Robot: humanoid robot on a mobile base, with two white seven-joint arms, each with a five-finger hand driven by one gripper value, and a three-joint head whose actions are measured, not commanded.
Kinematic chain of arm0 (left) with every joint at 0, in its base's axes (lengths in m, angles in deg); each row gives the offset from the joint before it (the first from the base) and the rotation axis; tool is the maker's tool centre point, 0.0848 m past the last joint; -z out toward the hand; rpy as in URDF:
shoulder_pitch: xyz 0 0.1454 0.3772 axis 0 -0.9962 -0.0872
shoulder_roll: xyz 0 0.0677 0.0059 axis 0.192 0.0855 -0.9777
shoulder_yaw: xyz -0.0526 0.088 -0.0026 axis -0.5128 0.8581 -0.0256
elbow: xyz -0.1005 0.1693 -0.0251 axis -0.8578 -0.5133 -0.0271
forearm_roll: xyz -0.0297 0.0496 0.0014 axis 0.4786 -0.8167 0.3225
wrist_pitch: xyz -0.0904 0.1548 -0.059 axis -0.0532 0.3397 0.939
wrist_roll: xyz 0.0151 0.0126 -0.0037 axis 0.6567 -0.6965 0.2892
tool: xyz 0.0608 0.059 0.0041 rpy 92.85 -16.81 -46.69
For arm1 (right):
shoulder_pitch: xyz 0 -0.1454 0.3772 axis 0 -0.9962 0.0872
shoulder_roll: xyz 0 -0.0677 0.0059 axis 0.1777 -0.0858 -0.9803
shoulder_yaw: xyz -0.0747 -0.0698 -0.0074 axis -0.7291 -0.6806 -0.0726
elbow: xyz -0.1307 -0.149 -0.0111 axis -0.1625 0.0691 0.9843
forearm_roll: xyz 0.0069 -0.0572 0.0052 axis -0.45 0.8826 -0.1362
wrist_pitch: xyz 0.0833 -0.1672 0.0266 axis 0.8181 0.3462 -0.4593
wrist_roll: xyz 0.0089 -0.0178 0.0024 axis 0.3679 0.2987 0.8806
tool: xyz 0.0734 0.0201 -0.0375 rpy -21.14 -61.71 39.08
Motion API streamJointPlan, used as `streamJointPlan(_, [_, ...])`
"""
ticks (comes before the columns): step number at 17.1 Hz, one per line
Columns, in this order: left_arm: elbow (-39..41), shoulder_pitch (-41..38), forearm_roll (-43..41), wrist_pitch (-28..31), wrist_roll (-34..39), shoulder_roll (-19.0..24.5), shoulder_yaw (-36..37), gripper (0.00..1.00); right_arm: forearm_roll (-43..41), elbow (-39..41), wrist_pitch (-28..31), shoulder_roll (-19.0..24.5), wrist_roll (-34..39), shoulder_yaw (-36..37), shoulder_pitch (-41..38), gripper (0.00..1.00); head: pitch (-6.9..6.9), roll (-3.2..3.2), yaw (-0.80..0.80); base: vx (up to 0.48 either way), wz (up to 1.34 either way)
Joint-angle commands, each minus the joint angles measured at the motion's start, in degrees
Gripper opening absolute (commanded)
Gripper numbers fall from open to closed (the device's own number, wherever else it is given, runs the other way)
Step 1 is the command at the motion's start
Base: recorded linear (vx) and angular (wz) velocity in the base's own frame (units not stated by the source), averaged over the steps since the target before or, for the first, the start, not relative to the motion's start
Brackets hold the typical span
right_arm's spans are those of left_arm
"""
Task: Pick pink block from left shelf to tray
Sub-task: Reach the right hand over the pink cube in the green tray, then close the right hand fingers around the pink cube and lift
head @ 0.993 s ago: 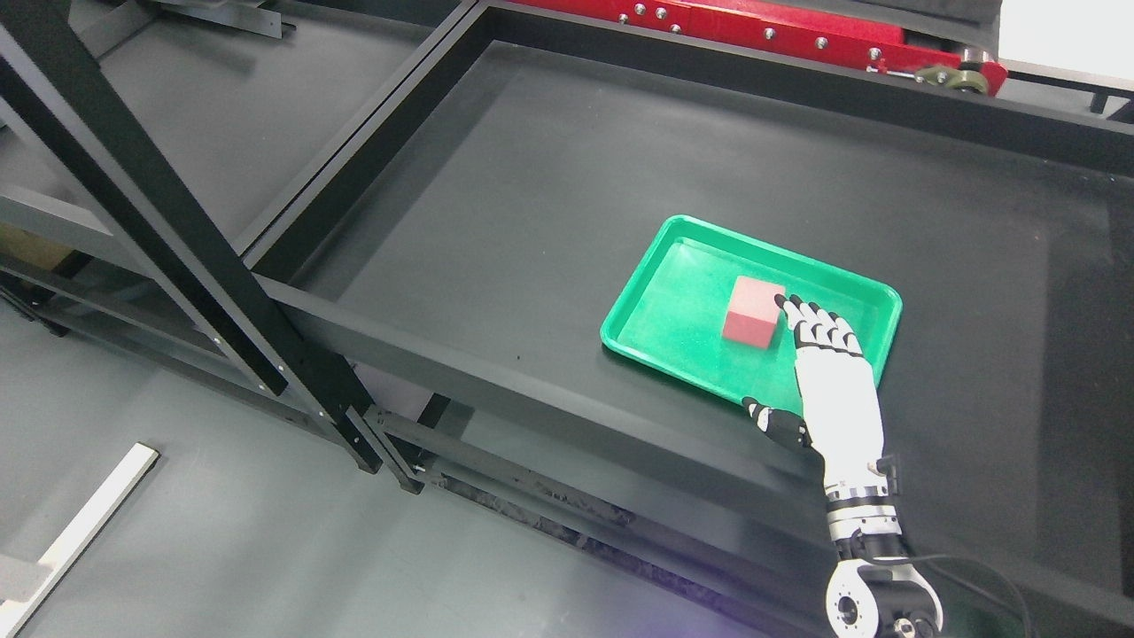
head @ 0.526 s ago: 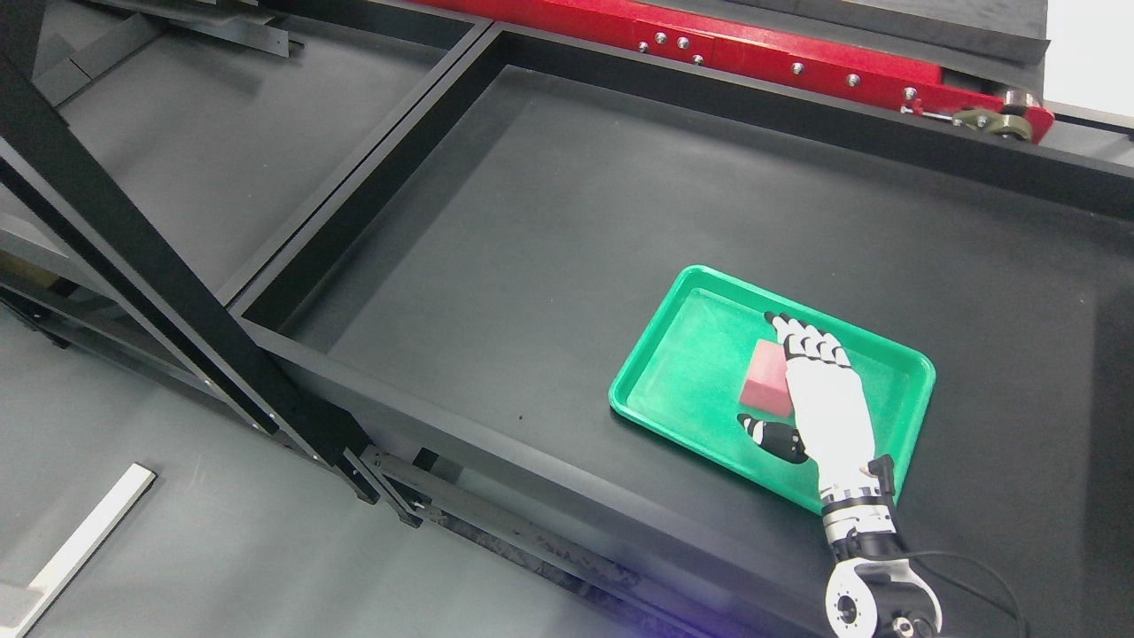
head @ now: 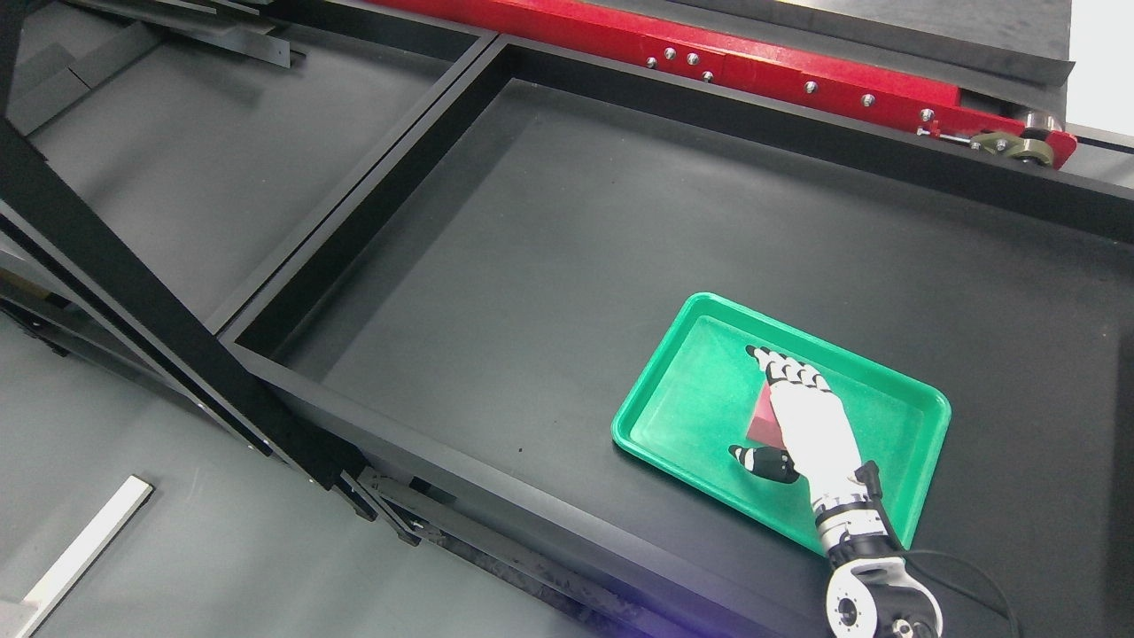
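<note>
Right hand (head: 802, 416) comes in from the lower right edge of the head view, palm down over the green tray (head: 921, 447), fingers (head: 784, 365) stretched out flat toward the far left and thumb (head: 762, 459) splayed off to the near left. It looks spread and flat, not clamped, and whether the palm actually rests on the block underneath cannot be told. That pink block (head: 762, 418) sits inside the tray, roughly at its middle, with only a small wedge of it peeking out along the left side of the hand. So the block is already in the tray, not on the left shelf, and by the look of it the open hand is still coming down to grasp it. Next up, in my judgement, the hand must close its fingers and thumb on the block, because the outstretched fingers lie right across it. As for the block's heading, too little shows to name a long axis; the one visible edge runs near-left to far-right, across the line of the fingers. No left arm appears anywhere in this view. Tray lies on the black table (head: 549, 239), toward its near right.
</note>
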Motion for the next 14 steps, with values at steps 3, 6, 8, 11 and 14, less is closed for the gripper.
streamJointPlan(3, [1.0, 1.32, -0.09, -0.04, -0.07, 1.0, 0.0, 1.0, -0.23, -0.65, 0.42, -1.05, 0.46, 1.79, -0.67, 0.99, 0.0, 0.0, 0.0, -0.02, 0.04])
streamJointPlan(6, [1.0, 1.32, -0.09, -0.04, -0.07, 1.0, 0.0, 1.0, 0.21, -1.18, 0.42, -1.4, 0.55, 1.18, -0.23, 0.98, 0.0, 0.0, 0.0, -0.009, 0.01])
streamJointPlan(8, [1.0, 1.32, -0.09, -0.04, -0.07, 1.0, 0.0, 1.0, 0.3, -1.79, 0.42, -1.32, 0.55, 1.0, -0.05, 0.96, 0.0, 0.0, 0.0, 0.0, 0.0])
streamJointPlan(11, [1.0, 1.32, -0.09, -0.04, -0.07, 1.0, 0.0, 1.0, 0.3, -1.79, 0.51, -1.23, -0.15, 1.09, 0.04, 0.86, 0.0, 0.0, 0.0, -0.003, 0.0])
streamJointPlan(14, [1.0, 1.32, -0.09, -0.04, -0.07, 1.0, 0.0, 1.0, 0.21, -1.79, 0.51, -1.05, -1.99, 1.09, 0.12, 0.72, 0.0, 0.0, 0.0, -0.008, 0.0])
